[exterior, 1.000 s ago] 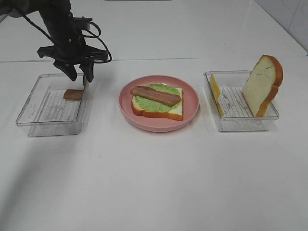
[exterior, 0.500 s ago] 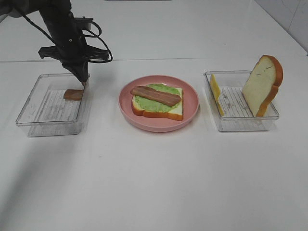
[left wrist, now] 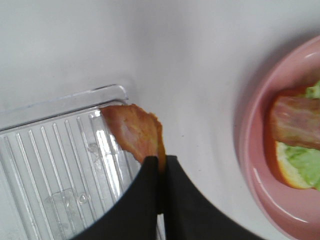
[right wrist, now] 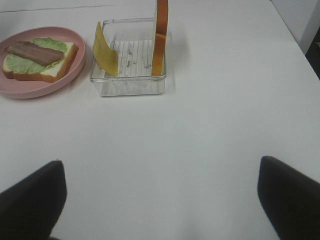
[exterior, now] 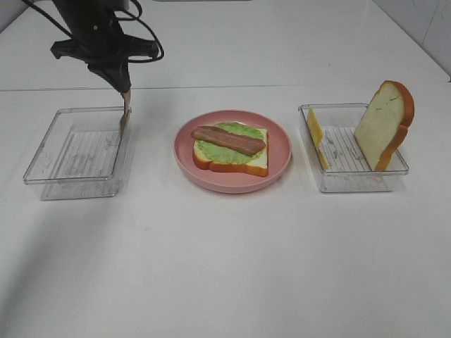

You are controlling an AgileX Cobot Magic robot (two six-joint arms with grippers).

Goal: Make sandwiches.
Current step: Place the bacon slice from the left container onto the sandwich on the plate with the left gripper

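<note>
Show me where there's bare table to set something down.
Bare: table in front of left tray, pink plate and right tray; narrower gaps between plate and each tray. Crowded: right tray, holding cheese and upright bread; left tray's plate-side rim, where the left tool dangles bacon.

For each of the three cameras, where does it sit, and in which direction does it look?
Exterior high: above the table, looking down; the left hand holds a bacon strip over the left tray's corner.
Left wrist: on the left arm, looking down past the shut hand at that strip, the tray and the pink plate.
Right wrist: on the right arm, low, looking across the table at the right tray; the fingers of the open right hand show.
Shared: all three show the plate and sandwich.
</note>
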